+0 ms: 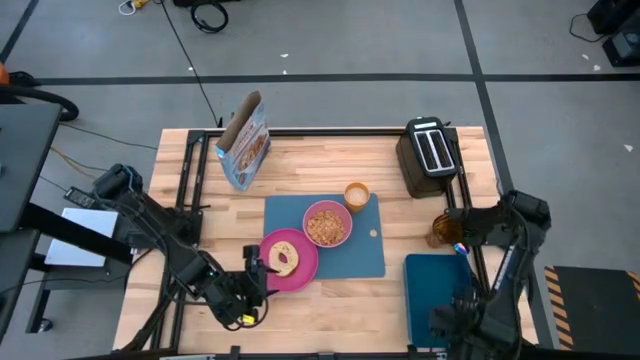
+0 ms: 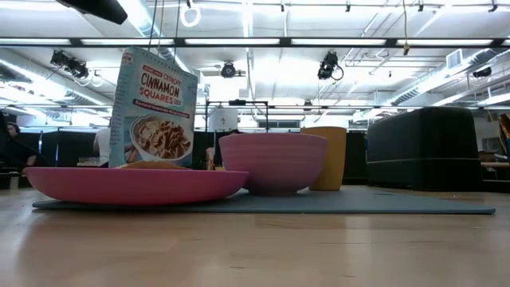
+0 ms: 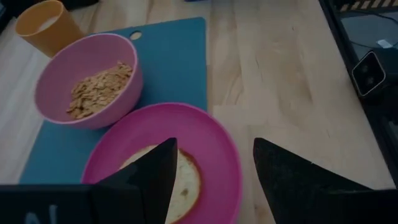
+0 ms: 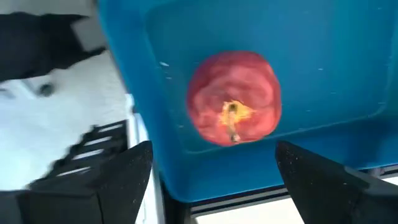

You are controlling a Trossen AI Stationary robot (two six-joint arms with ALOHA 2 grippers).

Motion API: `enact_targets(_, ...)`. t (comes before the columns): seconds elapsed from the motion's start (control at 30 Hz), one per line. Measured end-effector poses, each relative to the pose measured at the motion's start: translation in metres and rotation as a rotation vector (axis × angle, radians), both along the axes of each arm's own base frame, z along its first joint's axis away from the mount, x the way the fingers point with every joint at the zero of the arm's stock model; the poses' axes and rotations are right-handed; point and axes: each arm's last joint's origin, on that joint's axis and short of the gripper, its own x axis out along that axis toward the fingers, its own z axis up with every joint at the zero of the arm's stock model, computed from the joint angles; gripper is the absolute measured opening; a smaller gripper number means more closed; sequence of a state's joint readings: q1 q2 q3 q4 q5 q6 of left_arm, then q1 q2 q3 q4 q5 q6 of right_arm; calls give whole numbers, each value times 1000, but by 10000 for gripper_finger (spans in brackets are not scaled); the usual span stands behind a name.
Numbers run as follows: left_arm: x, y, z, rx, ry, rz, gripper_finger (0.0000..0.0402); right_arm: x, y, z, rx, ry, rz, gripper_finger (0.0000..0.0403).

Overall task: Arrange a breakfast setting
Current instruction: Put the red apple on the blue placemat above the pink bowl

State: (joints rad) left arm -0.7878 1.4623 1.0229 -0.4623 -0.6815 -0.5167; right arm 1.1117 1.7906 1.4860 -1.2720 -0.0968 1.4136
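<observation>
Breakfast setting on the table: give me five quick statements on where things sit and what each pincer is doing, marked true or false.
1. The smaller pink bowl holds cereal and sits on the large blue rectangular mat. True.
2. The bagel lies on the pink round plate. True.
3. The red apple sits on the plate. False: it lies in the smaller, darker blue tray, under the right pincer.
4. The left pincer is shut on the bagel. False: its jaws stand open above the plate's edge, holding nothing.
5. The small amber cup stands on the tray. False: it stands at the mat's far edge, beside the bowl.
</observation>
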Motion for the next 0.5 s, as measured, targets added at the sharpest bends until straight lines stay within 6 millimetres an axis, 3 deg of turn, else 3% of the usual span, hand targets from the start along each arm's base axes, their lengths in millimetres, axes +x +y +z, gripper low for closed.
enact_targets(0.27,11,-11,-10,-31,-40,2,219,-7,7,-14,-95,-39,45,330)
enact_targets(0.5,13,-11,-8,-56,-66,25,219,-10,9,-14,-105,-65,78,214)
